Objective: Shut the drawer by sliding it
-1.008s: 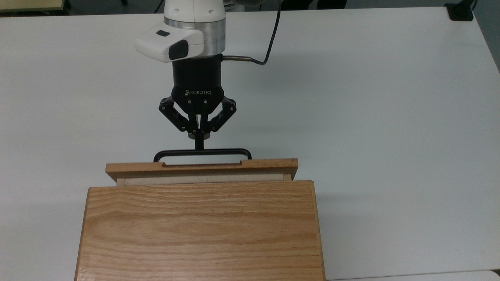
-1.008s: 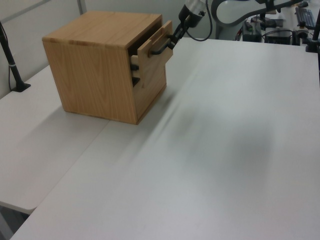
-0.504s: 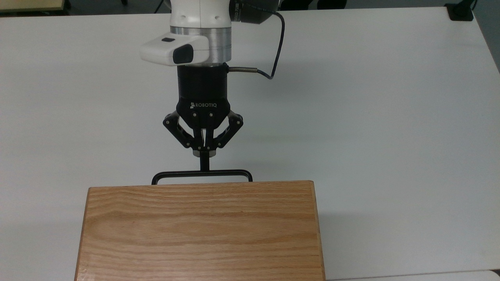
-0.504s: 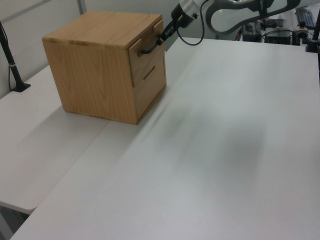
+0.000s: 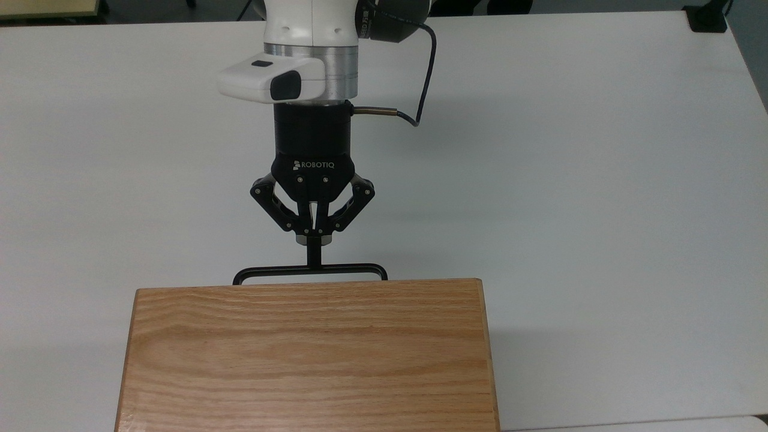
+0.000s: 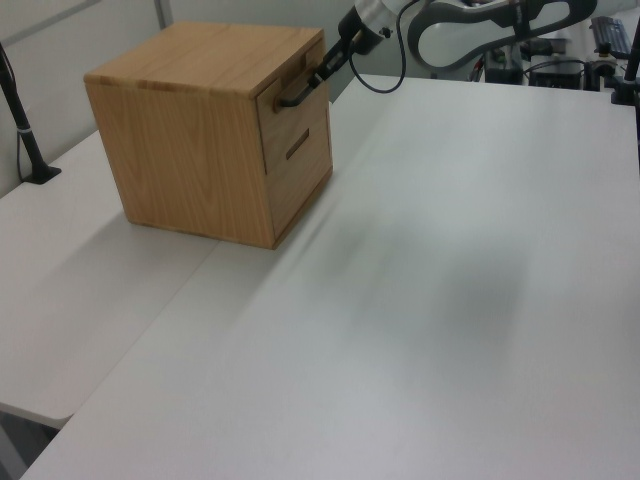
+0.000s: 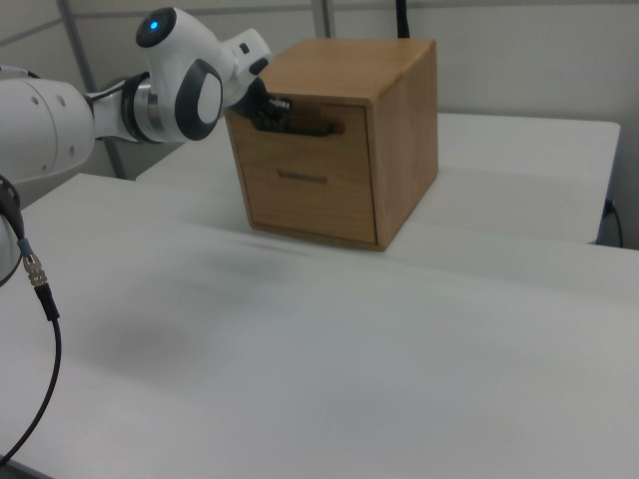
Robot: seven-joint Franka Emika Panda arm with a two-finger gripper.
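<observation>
The drawer (image 6: 300,112) sits pushed in, its front flush with the oak cabinet (image 6: 190,130); it is the upper of two fronts (image 7: 300,112). In the top view its thin black bar handle (image 5: 348,267) pokes out past the cabinet top (image 5: 306,354). My gripper (image 5: 313,259) points straight at the middle of that bar, fingers shut on it. The left view shows the gripper (image 6: 320,78) at the handle (image 6: 296,98) near the cabinet's top front corner. In the right view the gripper (image 7: 272,115) meets the handle (image 7: 312,130) from the right view's left.
A lower drawer front (image 7: 300,178) with a cut-out slot is also flush. The cabinet stands on a white table (image 5: 570,180). A black cable (image 5: 423,90) hangs off my wrist. A black post (image 6: 22,120) stands at the left view's left.
The drawer slid fully into the cabinet with my gripper following on the handle; its front panel and pale walls, seen a second ago, are now under the cabinet top. Almost no motion since half a second ago.
</observation>
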